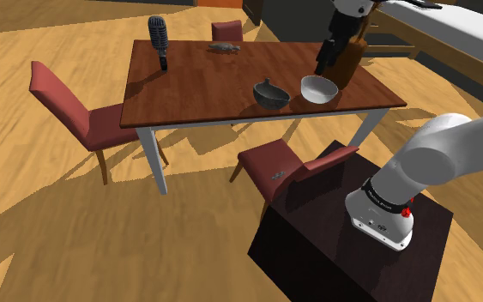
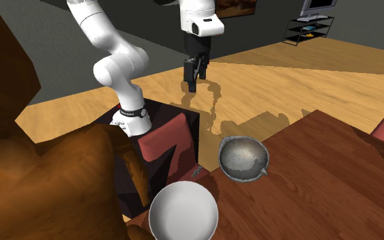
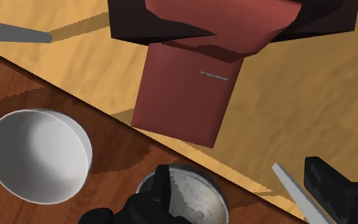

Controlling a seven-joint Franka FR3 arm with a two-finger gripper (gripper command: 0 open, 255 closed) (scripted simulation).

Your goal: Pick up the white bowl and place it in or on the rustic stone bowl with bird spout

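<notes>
The white bowl (image 1: 319, 88) stands upright near the table edge closest to the stand; it also appears as the white bowl (image 2: 183, 211) and the white bowl (image 3: 37, 156). Close beside it sits the dark grey stone bowl (image 1: 271, 93) with a small spout, seen too as the stone bowl (image 2: 243, 158) and the stone bowl (image 3: 187, 200). My black gripper (image 1: 323, 67) hangs in the air well above the two bowls, touching neither. In the wrist view the gripper (image 3: 244, 191) is open, its fingers wide apart with nothing between them. From the second exterior view the gripper (image 2: 194, 76) points downward.
On the brown table (image 1: 196, 86) are a microphone (image 1: 159, 39), a small grey object (image 1: 225, 48) and a tall brown figure (image 1: 351, 60) right behind the white bowl. A red chair (image 1: 286, 167) is tucked between table and stand (image 1: 351, 249); another red chair (image 1: 85, 116) stands at the left.
</notes>
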